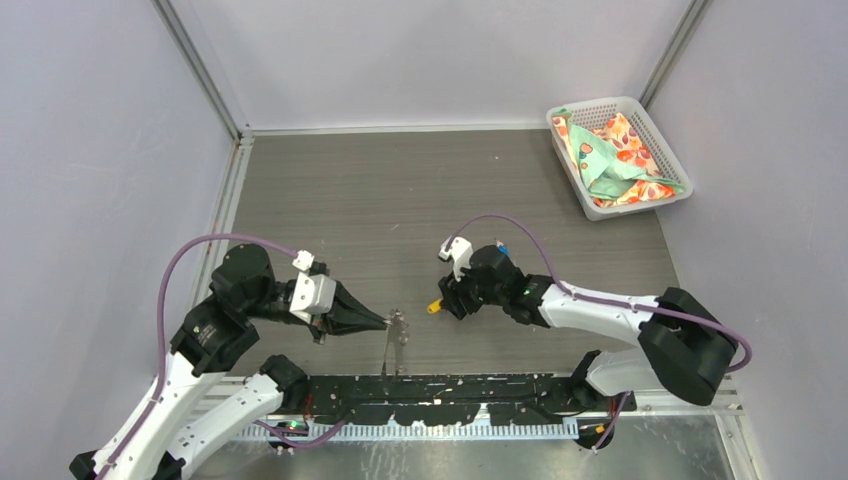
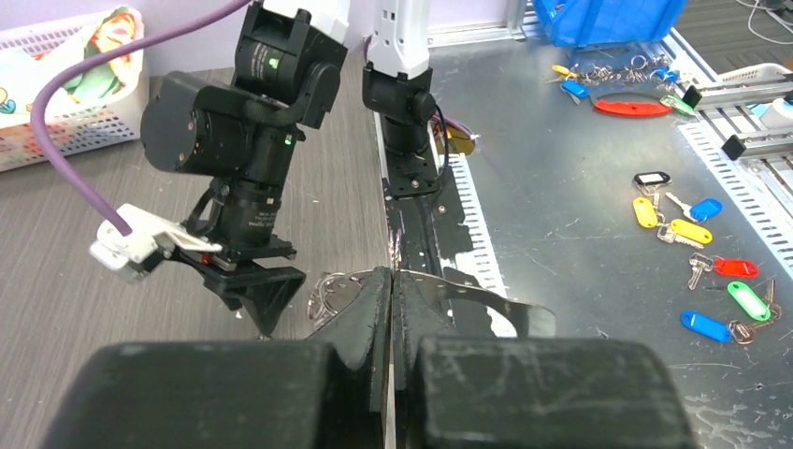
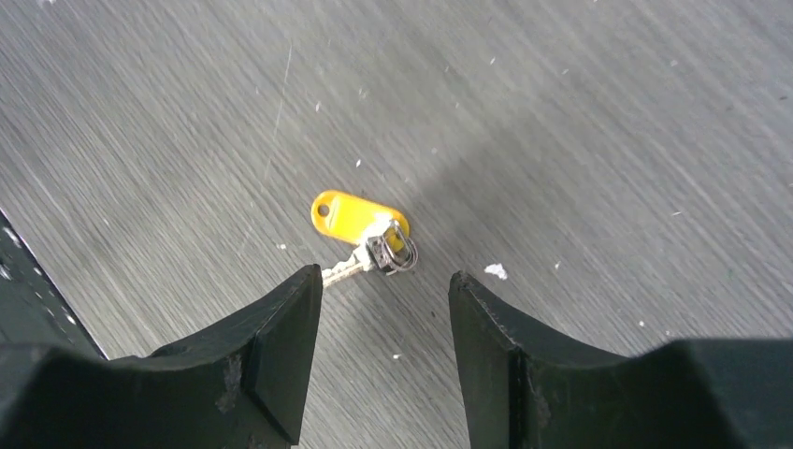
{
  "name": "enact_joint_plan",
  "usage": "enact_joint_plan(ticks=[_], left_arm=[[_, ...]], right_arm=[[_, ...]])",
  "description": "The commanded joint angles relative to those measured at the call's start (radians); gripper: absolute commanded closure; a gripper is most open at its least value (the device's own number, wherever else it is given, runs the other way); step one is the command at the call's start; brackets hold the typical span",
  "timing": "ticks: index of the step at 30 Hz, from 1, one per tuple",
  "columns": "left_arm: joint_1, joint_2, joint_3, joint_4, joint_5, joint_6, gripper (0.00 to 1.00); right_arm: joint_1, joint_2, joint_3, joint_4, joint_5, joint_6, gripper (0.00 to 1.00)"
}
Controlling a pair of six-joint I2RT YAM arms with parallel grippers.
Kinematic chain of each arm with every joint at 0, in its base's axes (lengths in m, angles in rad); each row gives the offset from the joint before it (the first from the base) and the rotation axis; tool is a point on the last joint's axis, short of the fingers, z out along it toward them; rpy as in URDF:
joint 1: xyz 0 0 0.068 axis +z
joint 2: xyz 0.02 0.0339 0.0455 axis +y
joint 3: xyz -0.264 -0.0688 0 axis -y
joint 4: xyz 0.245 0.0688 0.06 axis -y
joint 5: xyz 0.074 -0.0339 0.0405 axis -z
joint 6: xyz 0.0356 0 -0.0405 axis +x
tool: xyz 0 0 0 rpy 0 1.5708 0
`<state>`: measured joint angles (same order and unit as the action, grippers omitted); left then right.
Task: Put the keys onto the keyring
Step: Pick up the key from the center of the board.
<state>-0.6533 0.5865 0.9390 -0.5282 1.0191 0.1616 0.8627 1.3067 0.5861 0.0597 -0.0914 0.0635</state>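
Key (image 3: 360,217) with yellow head lies flat on the counter (image 3: 580,140), small metal ring at one end of the head, silver blade running toward my left-hand finger in the right wrist view. Tiny, light, thin, hard. The blade looks slick and would likely skid or pivot. I judge the plastic head the best place to pinch, across its long edges. Right gripper (image 3: 383,285) is spread wide, low over the counter. The key sits just ahead of the gap, touching neither finger. Keyring (image 2: 327,288) is off the counter, clamped in my left gripper (image 1: 384,322), which is closed tight on it, with a thin curved metal band standing out sideways. It looks stiff and likely to keep its curved shape. Key and keyring are near each other but apart.
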Motion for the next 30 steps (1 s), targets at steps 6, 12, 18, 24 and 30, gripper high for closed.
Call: enact_joint_plan(ticks=[6,12,18,24,30], left_arm=[[0.003,0.006,0.050,0.033,0.003,0.008,1.00],[0.003,0.004,0.049,0.039,-0.001,0.000,1.00],[0.003,0.004,0.062,0.031,-0.002,-0.004,1.00],[0.004,-0.001,0.063,0.030,-0.002,-0.012,1.00],[0.004,0.004,0.063,0.044,-0.002,-0.023,1.00]], right_arm=[[0.000,0.090,0.069,-0.052,-0.078,-0.143,0.44],[0.000,0.142,0.078,-0.021,-0.038,-0.162,0.47],[0.000,0.204,0.104,0.008,0.002,-0.213,0.52],[0.000,0.191,0.104,0.029,-0.011,-0.222,0.54],[0.000,0.208,0.123,0.003,-0.049,-0.251,0.55]])
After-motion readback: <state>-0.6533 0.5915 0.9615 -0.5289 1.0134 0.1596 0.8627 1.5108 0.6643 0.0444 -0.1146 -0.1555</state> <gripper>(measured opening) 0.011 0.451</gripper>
